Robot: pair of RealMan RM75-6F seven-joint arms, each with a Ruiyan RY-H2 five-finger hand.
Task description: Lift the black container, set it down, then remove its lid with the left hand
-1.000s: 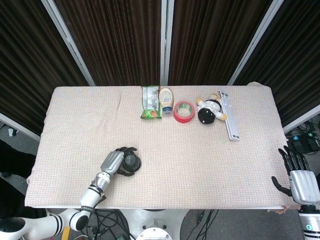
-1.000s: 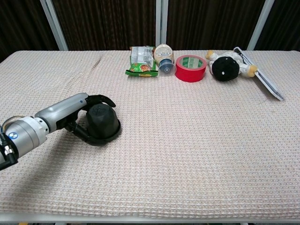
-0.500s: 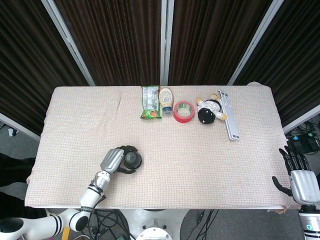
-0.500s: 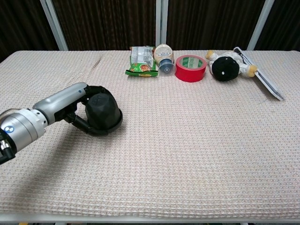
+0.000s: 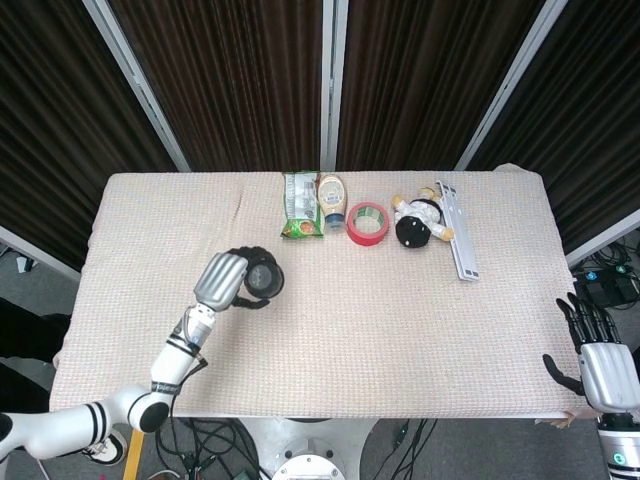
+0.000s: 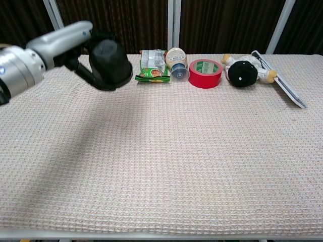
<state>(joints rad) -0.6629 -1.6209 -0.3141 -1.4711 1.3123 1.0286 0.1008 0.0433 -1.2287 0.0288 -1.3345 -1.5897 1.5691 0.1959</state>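
The black container (image 6: 109,63) is a small round pot with its lid on, and it hangs well above the cloth, tilted slightly. My left hand (image 6: 83,50) grips it from the left side, fingers wrapped around its body. From above, the black container (image 5: 265,279) shows beside the left hand (image 5: 226,279) over the left half of the table. My right hand (image 5: 595,358) is off the table's right front corner with its fingers spread and nothing in it.
Along the far edge of the cloth-covered table (image 5: 400,330) lie a green snack packet (image 5: 298,205), a sauce bottle (image 5: 332,199), a red tape roll (image 5: 367,223), a black-and-white plush toy (image 5: 420,222) and a grey strip (image 5: 457,240).
My left hand has lifted the black container off the cloth, high up and a little toward the far side. The right hand has stayed still.
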